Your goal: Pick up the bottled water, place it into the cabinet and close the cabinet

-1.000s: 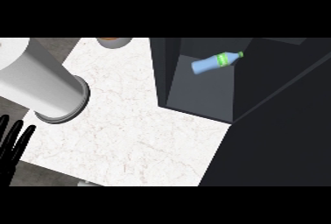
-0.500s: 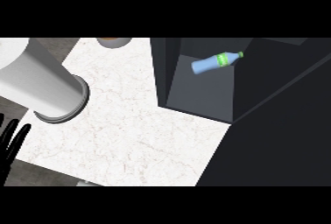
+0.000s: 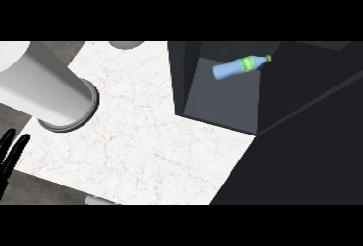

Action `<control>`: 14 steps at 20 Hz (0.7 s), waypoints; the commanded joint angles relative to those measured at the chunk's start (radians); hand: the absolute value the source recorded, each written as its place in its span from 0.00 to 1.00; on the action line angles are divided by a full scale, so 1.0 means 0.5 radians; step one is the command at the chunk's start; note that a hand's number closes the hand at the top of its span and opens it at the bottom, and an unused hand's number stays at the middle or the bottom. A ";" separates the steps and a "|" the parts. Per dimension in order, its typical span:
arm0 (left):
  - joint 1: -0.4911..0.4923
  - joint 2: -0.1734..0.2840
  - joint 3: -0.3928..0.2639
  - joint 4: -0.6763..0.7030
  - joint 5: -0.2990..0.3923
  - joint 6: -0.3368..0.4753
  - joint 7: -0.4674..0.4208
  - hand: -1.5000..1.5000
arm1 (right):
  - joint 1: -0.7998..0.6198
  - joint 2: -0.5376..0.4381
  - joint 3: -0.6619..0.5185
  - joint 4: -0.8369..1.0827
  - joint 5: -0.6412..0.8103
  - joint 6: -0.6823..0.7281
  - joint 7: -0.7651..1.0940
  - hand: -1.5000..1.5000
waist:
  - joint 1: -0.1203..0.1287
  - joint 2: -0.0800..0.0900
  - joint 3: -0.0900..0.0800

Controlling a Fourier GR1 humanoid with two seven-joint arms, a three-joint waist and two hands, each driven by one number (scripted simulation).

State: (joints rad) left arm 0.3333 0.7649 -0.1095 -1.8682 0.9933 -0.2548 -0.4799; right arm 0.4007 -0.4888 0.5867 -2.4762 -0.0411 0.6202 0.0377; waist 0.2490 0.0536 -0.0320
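Observation:
The bottled water [image 3: 241, 66], pale blue with a green label and cap, lies on its side inside the dark cabinet [image 3: 227, 103] at the upper right, cap pointing right. No hand touches it. The cabinet's front stands open toward the counter, and a broad dark panel [image 3: 305, 158], seemingly its door, fills the lower right. Of my left hand [image 3: 11, 153] only straight black fingers show at the lower left edge, pointing up, open and holding nothing. A thick white-grey cylinder on a dark round base slants in from the upper left. My right hand does not show.
The white marbled counter top [image 3: 142, 144] spreads between the cylinder and the cabinet. A grey round object [image 3: 126, 44] peeks in at the counter's far edge. The counter's near edge runs along the lower left, with dark floor beyond it.
The fingers of my left hand have slid slightly toward the left edge, so less of them shows. The bottle and the cabinet have not moved.

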 commanded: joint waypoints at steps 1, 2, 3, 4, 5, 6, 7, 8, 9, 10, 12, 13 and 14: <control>-0.042 -0.007 0.008 -0.004 0.008 -0.008 -0.006 0.00 | -0.040 0.113 0.273 0.086 -0.164 0.001 0.114 1.00 | 0.046 0.053 0.011; -0.020 0.016 0.009 -0.004 0.004 -0.033 0.004 0.00 | -0.027 0.118 0.234 0.076 -0.180 -0.024 0.124 1.00 | 0.067 0.053 0.010; -0.032 0.010 0.009 -0.008 0.013 -0.032 0.003 0.00 | -0.021 0.138 0.240 0.092 -0.198 -0.032 0.107 1.00 | 0.072 0.061 0.012; -0.030 0.006 0.000 -0.004 0.002 -0.039 -0.001 0.00 | -0.028 0.145 0.225 0.104 -0.195 -0.040 0.117 1.00 | 0.074 0.058 0.012; -0.045 0.011 0.030 0.018 0.018 -0.030 -0.003 0.00 | -0.021 0.153 0.206 0.095 -0.212 -0.056 0.124 1.00 | 0.060 0.063 0.012; -0.037 0.012 0.014 0.006 0.015 -0.048 0.001 0.00 | -0.029 0.174 0.180 0.096 -0.215 -0.078 0.123 1.00 | 0.071 0.061 0.013; -0.040 0.021 0.025 0.017 0.013 -0.053 0.002 0.00 | -0.028 0.161 0.161 0.108 -0.205 -0.081 0.153 1.00 | 0.068 0.060 0.011; -0.034 0.019 0.035 0.026 0.016 -0.054 -0.007 0.00 | -0.035 0.201 0.115 0.126 -0.205 -0.122 0.136 1.00 | 0.083 0.068 0.013; -0.053 0.011 0.028 0.007 0.020 -0.039 -0.001 0.00 | -0.040 0.199 0.095 0.134 -0.207 -0.128 0.161 1.00 | 0.054 0.064 0.018; -0.059 0.032 0.041 0.022 0.018 -0.039 0.013 0.00 | -0.066 0.215 0.070 0.118 -0.186 -0.140 0.161 1.00 | 0.045 0.062 0.018; -0.063 0.031 0.048 0.021 0.024 -0.057 0.003 0.00 | -0.142 0.214 -0.004 0.116 -0.125 -0.148 0.201 1.00 | 0.056 0.046 0.015; -0.067 0.017 0.027 0.043 0.025 -0.053 0.011 0.00 | -0.179 0.204 -0.007 0.117 -0.108 -0.131 0.223 1.00 | 0.045 0.052 0.011; -0.045 0.031 0.035 0.048 0.017 -0.074 0.007 0.00 | -0.210 0.210 -0.043 0.134 -0.092 -0.149 0.256 1.00 | 0.063 0.041 0.011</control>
State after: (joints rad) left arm 0.3083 0.7762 -0.0937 -1.8542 1.0021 -0.2807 -0.4775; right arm 0.3656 -0.4364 0.5594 -2.4489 -0.0970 0.6040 0.0773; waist 0.2767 0.0785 -0.0256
